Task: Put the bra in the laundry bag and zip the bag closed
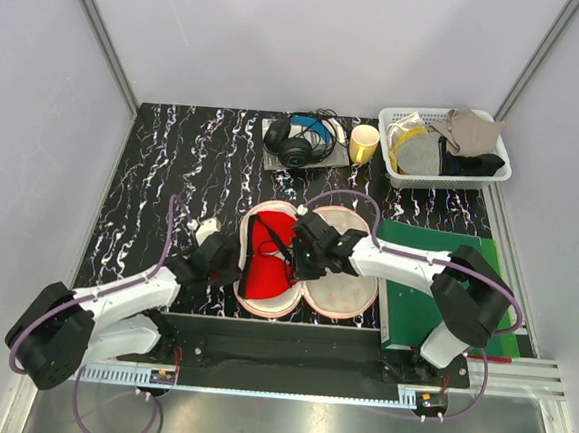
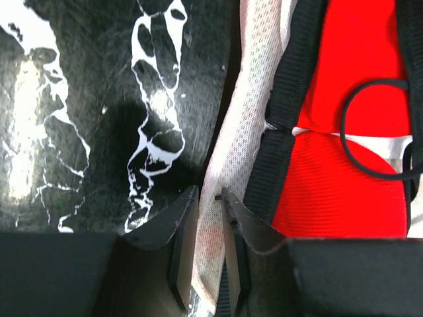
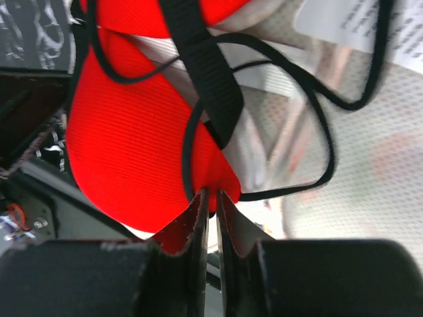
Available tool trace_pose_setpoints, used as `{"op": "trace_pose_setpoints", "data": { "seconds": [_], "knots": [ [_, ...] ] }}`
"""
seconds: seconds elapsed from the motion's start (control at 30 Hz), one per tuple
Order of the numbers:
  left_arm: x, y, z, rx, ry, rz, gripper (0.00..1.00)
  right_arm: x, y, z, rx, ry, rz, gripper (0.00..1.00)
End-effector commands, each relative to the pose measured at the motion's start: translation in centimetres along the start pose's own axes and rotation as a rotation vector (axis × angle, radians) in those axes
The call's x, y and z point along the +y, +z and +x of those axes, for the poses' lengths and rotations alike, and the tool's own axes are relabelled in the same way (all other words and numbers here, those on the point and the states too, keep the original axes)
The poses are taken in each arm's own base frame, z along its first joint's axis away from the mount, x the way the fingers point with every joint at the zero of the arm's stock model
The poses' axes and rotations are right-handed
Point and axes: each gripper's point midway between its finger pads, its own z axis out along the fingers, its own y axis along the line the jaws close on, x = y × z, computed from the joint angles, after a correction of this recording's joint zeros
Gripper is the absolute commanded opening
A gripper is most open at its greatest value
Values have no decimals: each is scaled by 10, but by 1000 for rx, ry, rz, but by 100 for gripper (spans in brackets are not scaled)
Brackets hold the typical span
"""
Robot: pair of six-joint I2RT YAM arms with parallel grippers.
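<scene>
The peach-pink laundry bag (image 1: 339, 291) lies open on the black marbled table, pale inside up. The red bra (image 1: 264, 260) with black straps lies in its left lobe. My left gripper (image 1: 228, 263) is shut on the bag's left rim; in the left wrist view the pale mesh rim (image 2: 244, 132) runs between the jaws of the gripper (image 2: 208, 198). My right gripper (image 1: 298, 260) is shut on the edge of the bra; in the right wrist view its jaws (image 3: 211, 196) pinch the red cup (image 3: 132, 139), with black straps (image 3: 205, 72) looping over it.
Black headphones (image 1: 297, 142) and a yellow cup (image 1: 364, 142) stand at the back. A white plastic basket (image 1: 494, 170) with cloths is at the back right. A green mat (image 1: 435, 278) lies right of the bag.
</scene>
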Motion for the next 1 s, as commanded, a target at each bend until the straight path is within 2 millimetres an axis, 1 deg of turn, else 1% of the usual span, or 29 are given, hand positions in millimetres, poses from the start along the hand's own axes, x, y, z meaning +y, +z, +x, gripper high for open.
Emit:
{"op": "trace_pose_setpoints", "data": {
  "seconds": [0.0, 0.03, 0.07, 0.1, 0.13, 0.17, 0.2, 0.23, 0.27, 0.3, 0.37, 0.43, 0.47, 0.5, 0.53, 0.57, 0.63, 0.67, 0.73, 0.8, 0.9, 0.93, 0.97],
  "knots": [
    [2, -5, -3, -37, -15, -1, 27, 18, -8, -4, -27, 28, -77, 16],
    [2, -8, -6, -50, -14, 4, 27, 18, -9, -4, -31, 25, -77, 16],
    [6, -11, -7, -53, -12, -15, 28, 16, -12, -5, -41, 26, -69, 16],
    [8, -13, -11, -69, -7, -25, 30, 16, -18, -6, -55, 22, -70, 17],
    [5, -18, -16, -89, -9, -8, 34, 16, -23, -8, -65, 18, -68, 18],
    [5, -22, -20, -104, -6, -13, 36, 12, -26, -10, -78, 17, -50, 18],
    [4, -25, -23, -114, 5, -9, 37, 12, -35, -14, -101, 8, -50, 21],
    [1, -29, -27, -128, 6, 6, 38, 10, -38, -16, -111, 5, -40, 24],
    [-2, -33, -31, -134, 8, 13, 38, 0, -41, -20, -128, 9, 2, 27],
    [-4, -35, -33, -135, 11, 19, 38, -1, -47, -24, -143, 2, 6, 29],
    [-9, -39, -33, -125, 13, 39, 37, -9, -52, -28, -156, 4, 34, 34],
    [-13, -41, -32, -117, 4, 58, 35, -21, -58, -36, -179, 23, 59, 44],
    [-15, -41, -31, -111, 1, 71, 33, -26, -59, -38, -188, 32, 71, 45],
    [-16, -41, -31, -112, 11, 79, 33, -36, -61, -44, -204, 51, 86, 47],
    [-17, -40, -30, -109, 20, 87, 32, -40, -62, -46, -209, 56, 94, 49],
    [-26, -39, -29, -102, 30, 128, 31, -47, -63, -48, -217, 63, 111, 49],
    [-33, -37, -27, -78, 42, 144, 27, -59, -63, -51, -225, 79, 138, 49],
    [-39, -39, -25, -60, 42, 162, 25, -62, -63, -51, -224, 84, 143, 49],
    [-42, -36, -22, -42, 41, 157, 24, -70, -61, -49, -221, 95, 161, 49],
    [-42, -31, -16, -32, 58, 151, 24, -76, -55, -44, -203, 102, 179, 49],
    [-50, -26, -7, 2, 66, 172, 24, -85, -44, -35, -171, 106, 209, 49],
    [-59, -27, -7, -1, 72, 195, 23, -86, -40, -34, -165, 112, 211, 48],
    [-61, -27, -6, 0, 75, 197, 23, -88, -34, -29, -144, 116, 216, 48]
  ]
}}
